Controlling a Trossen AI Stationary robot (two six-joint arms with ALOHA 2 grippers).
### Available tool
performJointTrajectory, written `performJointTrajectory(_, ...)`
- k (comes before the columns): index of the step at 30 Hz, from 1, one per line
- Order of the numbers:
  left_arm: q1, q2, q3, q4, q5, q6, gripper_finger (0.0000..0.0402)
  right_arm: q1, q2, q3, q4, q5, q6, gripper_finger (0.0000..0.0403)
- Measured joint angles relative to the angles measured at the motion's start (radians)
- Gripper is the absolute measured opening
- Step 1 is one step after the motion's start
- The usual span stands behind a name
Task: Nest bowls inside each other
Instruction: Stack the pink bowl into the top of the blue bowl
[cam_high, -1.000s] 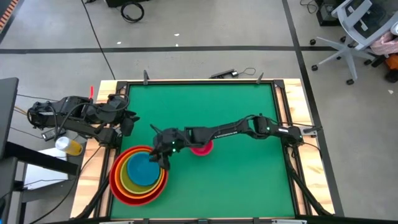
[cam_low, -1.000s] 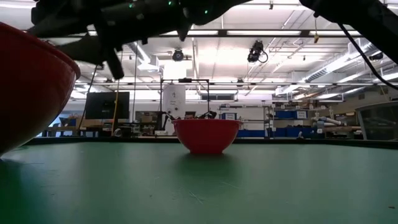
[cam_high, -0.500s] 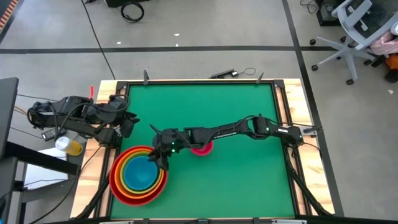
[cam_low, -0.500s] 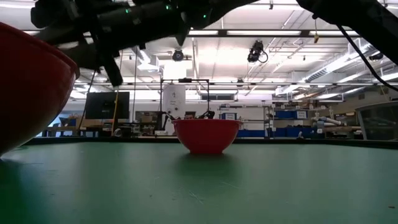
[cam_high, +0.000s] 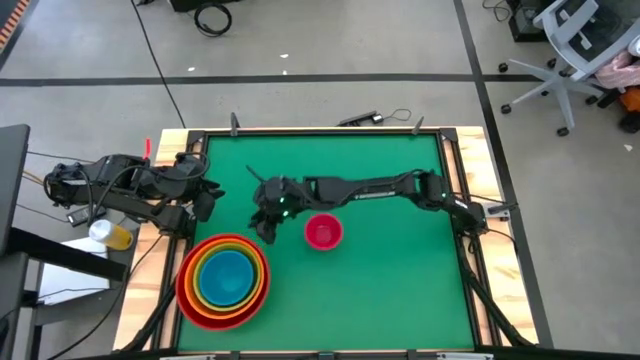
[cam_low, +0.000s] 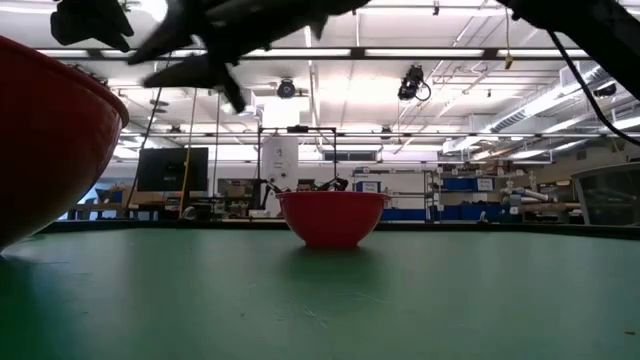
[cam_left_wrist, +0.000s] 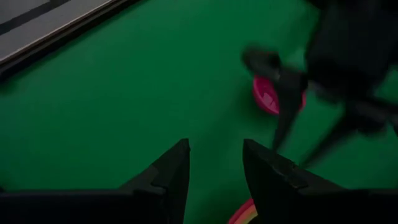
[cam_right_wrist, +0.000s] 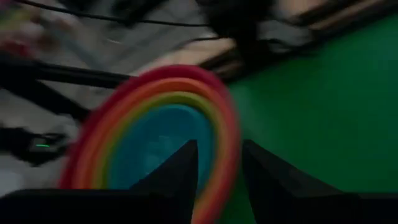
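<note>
A green table (cam_high: 380, 290) stands on a grey workshop floor. From above, the red bowl (cam_high: 187, 295) holds the orange (cam_high: 262, 287), yellow-green (cam_high: 196, 273) and blue (cam_high: 228, 278) bowls near the table's front left corner. The pink bowl (cam_high: 322, 232) sits alone, mid-table. The right gripper (cam_high: 266, 226) hangs empty between stack and pink bowl, fingers slightly apart. The left gripper (cam_high: 208, 200) waits at the left edge.

At table height, the pink bowl (cam_low: 331, 218) stands upright, the right gripper (cam_low: 205, 72) above and left of it.

The left wrist view shows its fingers (cam_left_wrist: 169, 177) parted, empty, with the pink bowl (cam_left_wrist: 266, 96) beyond.

The right wrist view shows its fingers (cam_right_wrist: 180, 174) parted above the stack's rim (cam_right_wrist: 230, 124).
</note>
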Motion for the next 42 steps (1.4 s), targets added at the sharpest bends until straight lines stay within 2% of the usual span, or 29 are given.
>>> performJointTrajectory(5,0.0,0.0,0.0,0.001,-0.012,0.031,0.0151,-0.028,-0.115,-0.053,-0.232,0.139,-0.057,0.0129)
performJointTrajectory(9,0.0,0.0,0.0,0.001,-0.027,0.034,0.0151,-0.05,-0.216,-0.181,-0.305,0.199,-0.029,0.013)
performJointTrajectory(17,0.0,0.01,0.0,0.002,-0.027,0.034,0.0151,-0.088,-0.451,-0.566,-0.389,0.203,0.328,0.013)
performJointTrajectory(22,0.0,0.031,-0.026,0.056,-0.027,0.078,0.0151,-0.078,-0.537,-0.703,-0.471,0.189,0.467,0.013)
performJointTrajectory(28,0.001,0.068,-0.113,0.178,-0.008,0.109,0.0151,-0.046,-0.518,-0.768,-0.477,0.155,0.541,0.013)
performJointTrajectory(32,0.0,0.101,-0.157,0.22,0.001,0.105,0.0151,-0.028,-0.501,-0.769,-0.479,0.19,0.569,0.013)
performJointTrajectory(42,0.0,0.171,-0.177,0.275,0.003,0.1,0.0151,-0.016,-0.409,-0.769,-0.41,0.173,0.561,0.013)
